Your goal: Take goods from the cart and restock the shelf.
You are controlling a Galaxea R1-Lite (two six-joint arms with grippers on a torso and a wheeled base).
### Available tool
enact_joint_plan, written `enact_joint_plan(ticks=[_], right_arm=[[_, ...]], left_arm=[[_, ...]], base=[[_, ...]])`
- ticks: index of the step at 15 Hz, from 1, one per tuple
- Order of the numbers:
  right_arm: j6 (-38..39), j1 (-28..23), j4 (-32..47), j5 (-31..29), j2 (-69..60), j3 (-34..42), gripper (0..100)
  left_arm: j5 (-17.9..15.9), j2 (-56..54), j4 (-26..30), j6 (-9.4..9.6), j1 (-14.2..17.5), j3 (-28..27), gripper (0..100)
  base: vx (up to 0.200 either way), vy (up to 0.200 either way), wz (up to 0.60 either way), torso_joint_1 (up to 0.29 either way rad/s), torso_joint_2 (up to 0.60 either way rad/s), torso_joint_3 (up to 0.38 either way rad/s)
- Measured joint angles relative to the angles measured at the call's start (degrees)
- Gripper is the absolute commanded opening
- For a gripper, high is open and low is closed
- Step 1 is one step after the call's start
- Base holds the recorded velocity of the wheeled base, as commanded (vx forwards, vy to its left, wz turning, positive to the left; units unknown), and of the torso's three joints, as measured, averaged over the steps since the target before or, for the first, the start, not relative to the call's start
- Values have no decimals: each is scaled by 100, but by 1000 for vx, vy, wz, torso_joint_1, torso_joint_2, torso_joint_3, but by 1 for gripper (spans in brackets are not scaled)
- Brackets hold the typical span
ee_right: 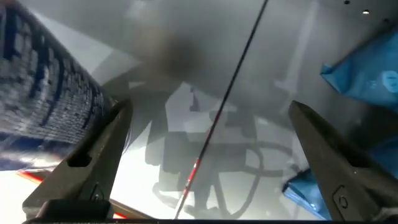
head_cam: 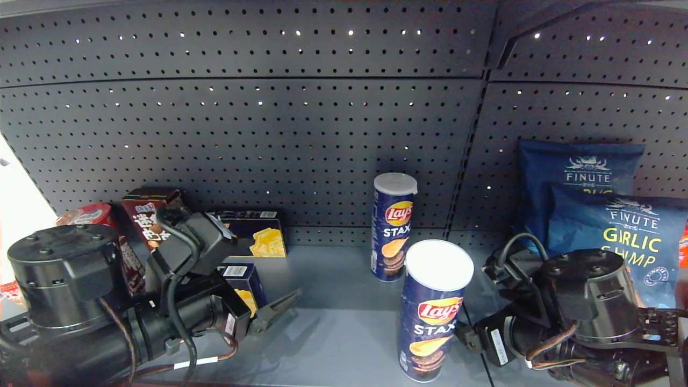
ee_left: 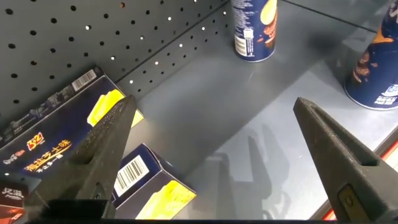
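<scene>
your left gripper (ee_left: pixel 214 102) hangs low over the shelf (head_cam: pixel 333 328), fingers spread wide with nothing between them, just beside a small dark blue box (head_cam: pixel 244 282); your right gripper (ee_right: pixel 210 107) is likewise spread and holds nothing, one finger close beside the near chip can (head_cam: pixel 432 312); that can stands upright, lid on; a second can (head_cam: pixel 394 226) stands behind it near the back panel, also lidded; blue snack bags (head_cam: pixel 618 236) lean at the right.

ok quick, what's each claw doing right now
left claw: open, holding nothing
right claw: open, holding nothing
</scene>
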Motion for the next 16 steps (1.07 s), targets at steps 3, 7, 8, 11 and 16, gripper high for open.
enact_joint_plan(ticks=[3, 7, 8, 11, 16], right_arm=[[0, 94, -101, 2, 91, -48, 100], [2, 128, -112, -6, 122, 44, 100], [2, 127, -104, -4, 78, 151, 100], [2, 105, -101, -6, -123, 477, 100], [0, 135, -106, 74, -252, 492, 100]], left_arm=[[2, 43, 2, 49, 0, -29, 100], [0, 59, 5, 62, 6, -30, 100], [0, 59, 6, 62, 6, -30, 100], [0, 63, 9, 62, 0, -22, 100], [0, 63, 5, 62, -5, -7, 100]], base=[[0, 0, 0, 0, 0, 0], [0, 0, 0, 0, 0, 0], [0, 0, 0, 0, 0, 0], [0, 0, 0, 0, 0, 0], [0, 0, 0, 0, 0, 0]])
